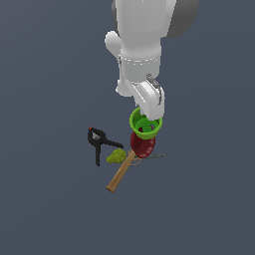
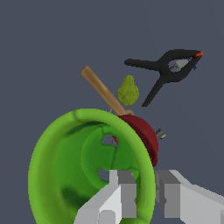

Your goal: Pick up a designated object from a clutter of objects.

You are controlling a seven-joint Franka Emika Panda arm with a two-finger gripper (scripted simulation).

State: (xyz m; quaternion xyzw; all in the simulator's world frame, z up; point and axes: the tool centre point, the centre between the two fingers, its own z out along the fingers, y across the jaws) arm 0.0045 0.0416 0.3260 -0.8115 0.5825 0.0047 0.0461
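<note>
One small, round, bright green plastic cup (image 1: pixel 145 125) with an open top and slightly tapered walls hangs tilted at the end of the single white robot arm (image 1: pixel 141 45), its mouth turned toward the exterior camera. The arm's one gripper (image 2: pixel 146 192) is clenched on the cup's rim: in the wrist view one grey finger (image 2: pixel 122 192) sits inside the cup wall and the other outside it, with the green wall pinched between them. The cup appears lifted clear of the flat dark grey surface (image 1: pixel 50 209), directly above the rest of the clutter. Below it lies one dark red round bowl (image 1: pixel 143 144), tipped on its side. One hammer with a light wooden handle (image 1: pixel 121 172) stretches away from the bowl, its head mostly hidden by the bowl, with one grey metal end showing past it in the wrist view. One lumpy yellow-green pear-like fruit (image 1: pixel 115 157) lies just beside the handle, and one black spring clamp (image 1: pixel 99 142) with a red tip sits near the fruit, apart from the bowl. One thin pair of scissors (image 1: pixel 157 156) shows as faint lines at the exterior view's right of the bowl, too fine to make out clearly.
</note>
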